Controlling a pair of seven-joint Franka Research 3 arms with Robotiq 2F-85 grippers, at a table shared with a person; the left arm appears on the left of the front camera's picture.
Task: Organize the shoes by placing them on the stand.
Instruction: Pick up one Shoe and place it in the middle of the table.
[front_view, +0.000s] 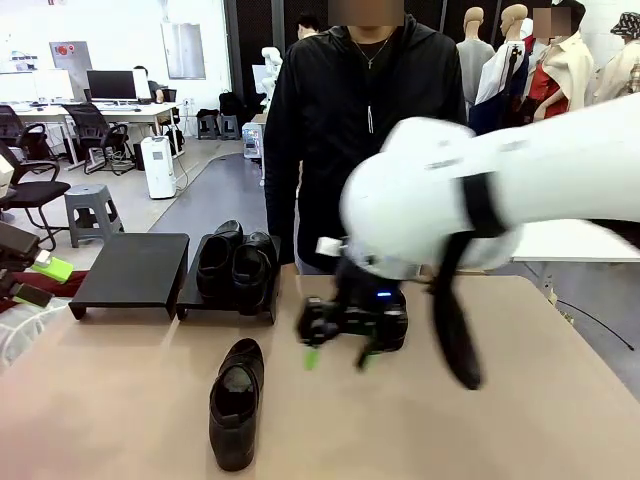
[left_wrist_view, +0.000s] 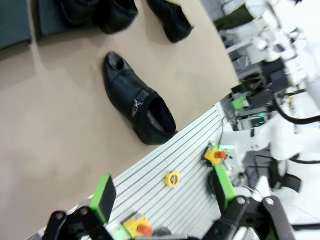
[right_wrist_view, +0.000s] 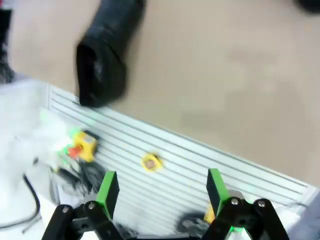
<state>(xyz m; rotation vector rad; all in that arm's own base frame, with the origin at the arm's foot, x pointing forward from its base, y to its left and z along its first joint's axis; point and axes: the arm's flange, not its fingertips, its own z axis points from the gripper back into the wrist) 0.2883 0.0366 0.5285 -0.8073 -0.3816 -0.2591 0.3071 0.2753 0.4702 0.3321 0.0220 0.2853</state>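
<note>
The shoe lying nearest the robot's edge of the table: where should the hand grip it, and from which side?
Grip the shoe at the rim of its opening, near the heel, coming from above. It stands upright on its sole with the heel toward the robot, so the opening faces up: one finger can probably go inside, the other outside the side wall.

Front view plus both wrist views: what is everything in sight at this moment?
paired shoes: two, black, side by side on the stand's right-hand platform
near shoe: one, black, on the table, robot's side
far shoe: one, black, on the table near the stand
stand: two platforms, black, table's far left
table: one, tan
person: one, black top, far side
right gripper: open, mid-table, holding nothing
left gripper: open, by the table's left side
</note>
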